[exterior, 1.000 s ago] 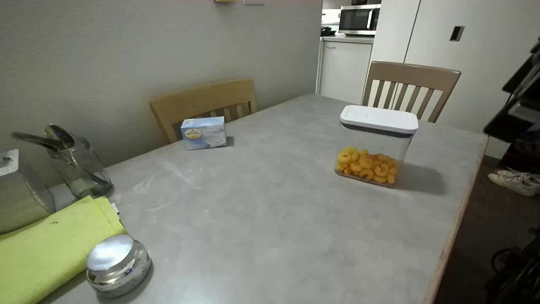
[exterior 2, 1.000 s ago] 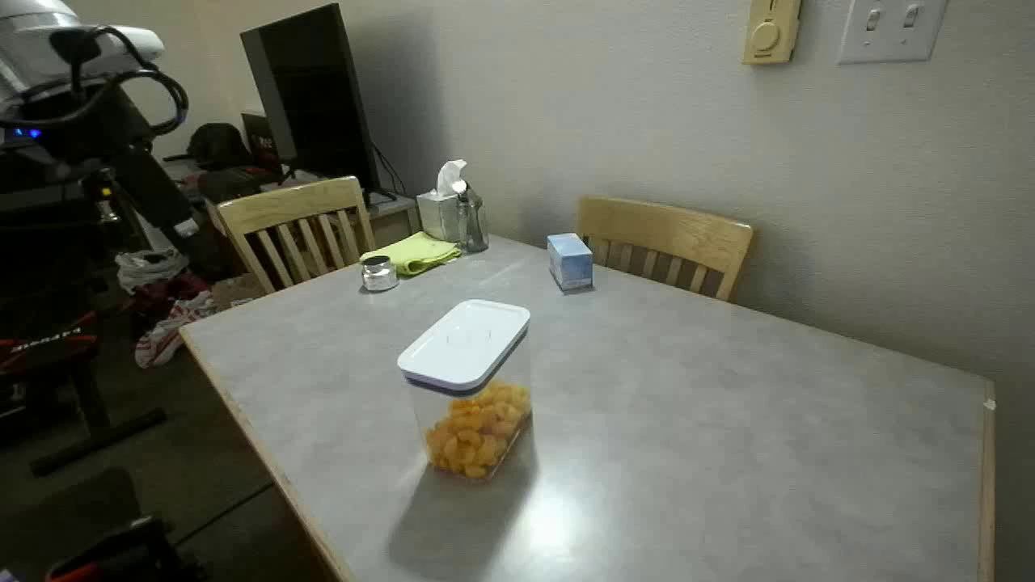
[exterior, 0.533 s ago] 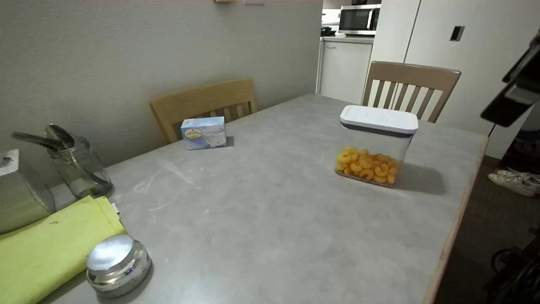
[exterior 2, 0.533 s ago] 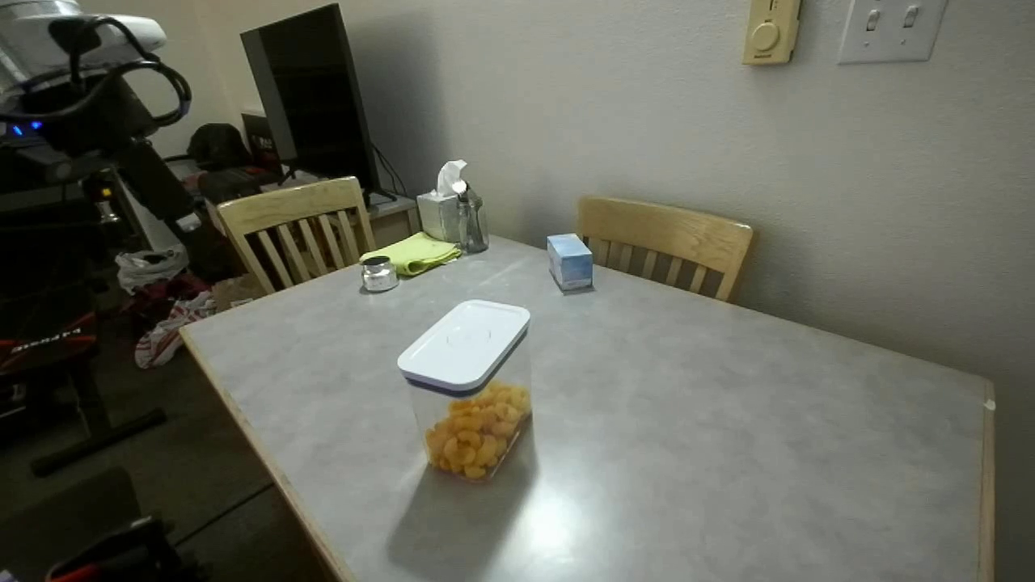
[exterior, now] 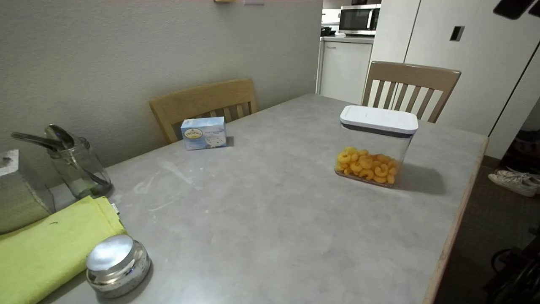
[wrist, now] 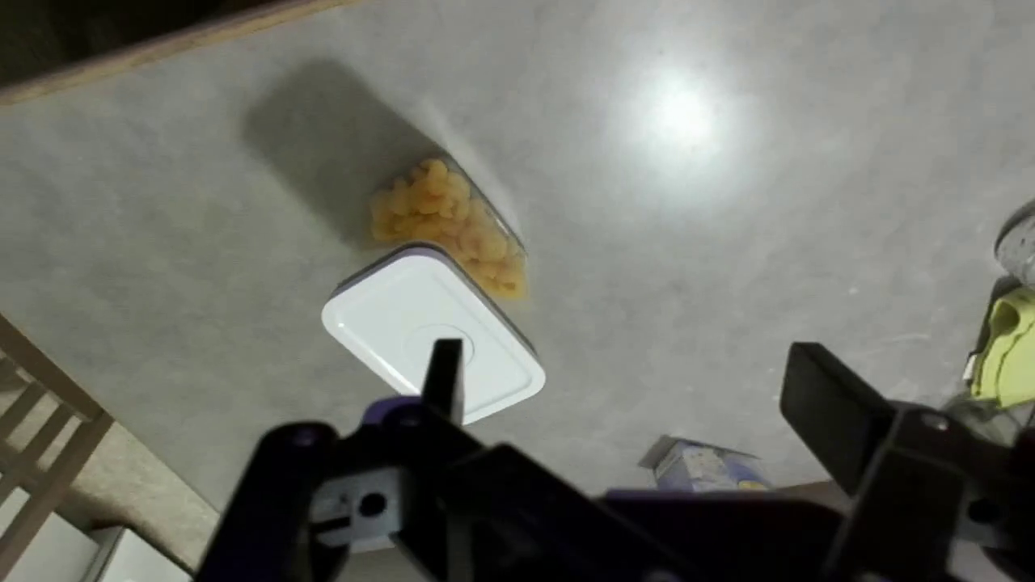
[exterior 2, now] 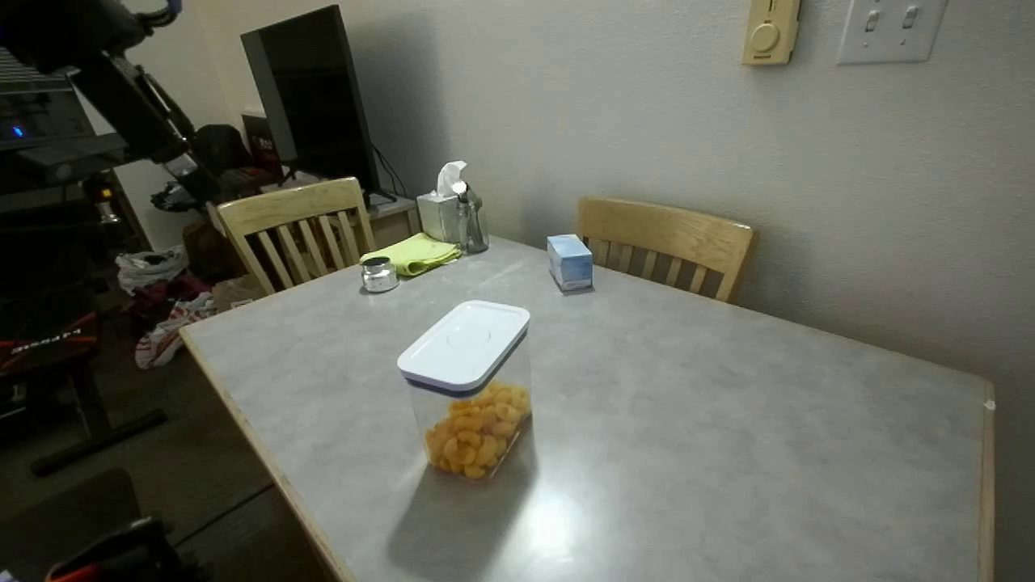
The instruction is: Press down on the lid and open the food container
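Observation:
The food container (exterior: 366,164), a clear box with orange-yellow snack pieces, stands upright on the table in both exterior views (exterior 2: 479,428) and the wrist view (wrist: 449,222). Its white lid (exterior: 379,118) sits flat on top (exterior 2: 461,356). In the wrist view, the lid (wrist: 404,303) shows a faint round button outline at its centre. My gripper (wrist: 624,347) is open and empty, its fingers wide apart. The left finger overlaps the lid in that view, but the gripper is high above and apart from it. In an exterior view only dark fingertips (exterior: 512,8) show at the top right corner.
A blue-white tea box (exterior: 204,133), a glass jar with spoons (exterior: 82,169), a tissue box (exterior: 21,190), a yellow-green cloth (exterior: 59,249) and a round metal-capped jar (exterior: 118,266) stand on the grey table. Wooden chairs (exterior 2: 663,242) stand around its edges.
My gripper has risen from the right edge to the top right corner in an exterior view, and the arm has shifted. The container and lid have not moved.

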Action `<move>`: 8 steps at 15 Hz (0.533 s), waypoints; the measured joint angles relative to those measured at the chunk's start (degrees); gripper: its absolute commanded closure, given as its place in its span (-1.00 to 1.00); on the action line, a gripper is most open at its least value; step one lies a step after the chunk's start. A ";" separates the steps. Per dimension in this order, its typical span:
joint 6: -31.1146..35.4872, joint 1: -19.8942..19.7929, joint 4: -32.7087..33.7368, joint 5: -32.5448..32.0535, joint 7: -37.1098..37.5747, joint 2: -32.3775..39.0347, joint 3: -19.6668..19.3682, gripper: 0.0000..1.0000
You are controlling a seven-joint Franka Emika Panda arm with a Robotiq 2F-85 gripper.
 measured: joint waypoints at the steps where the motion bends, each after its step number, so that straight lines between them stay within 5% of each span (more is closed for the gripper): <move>1: -0.63 -0.97 -0.01 0.39 -0.03 -0.96 -1.72 -1.00; 8: -0.18 -9.80 -0.38 1.02 -0.38 0.96 -9.36 -1.00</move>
